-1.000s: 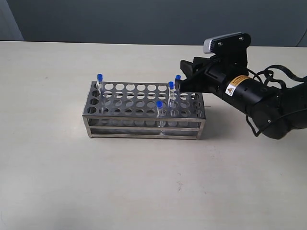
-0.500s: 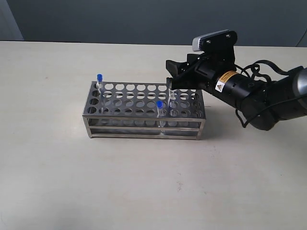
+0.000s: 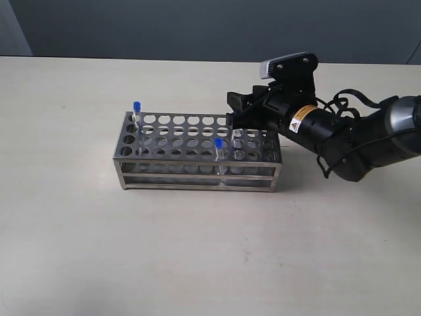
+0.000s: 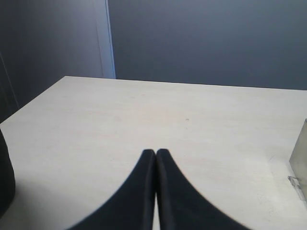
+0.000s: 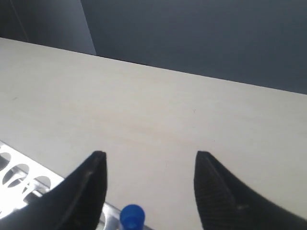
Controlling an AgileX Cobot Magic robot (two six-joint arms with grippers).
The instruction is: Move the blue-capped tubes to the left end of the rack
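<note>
The steel rack (image 3: 191, 176) lies lengthwise on the table. One blue-capped tube (image 3: 137, 109) stands in its far left corner and another blue-capped tube (image 3: 218, 147) stands in the front row, right of the middle. My right gripper (image 3: 234, 113) hangs over the rack's back right part, and a clear tube body (image 3: 235, 139) shows just below it. In the right wrist view this gripper (image 5: 149, 155) is open, with a blue cap (image 5: 132, 215) low between its fingers and apart from both. The rack's plate (image 5: 19, 177) lies beside one finger. My left gripper (image 4: 156, 152) is shut on nothing.
The pale table (image 3: 99, 250) stretches round the rack on all sides. My right arm's black body and cables (image 3: 348, 141) lie to the right of the rack. A steel corner of the rack (image 4: 300, 163) shows at the edge of the left wrist view.
My right gripper has moved left and down over the rack's back right part. The two blue caps there, seen a second ago, are now hidden behind it in the exterior view.
</note>
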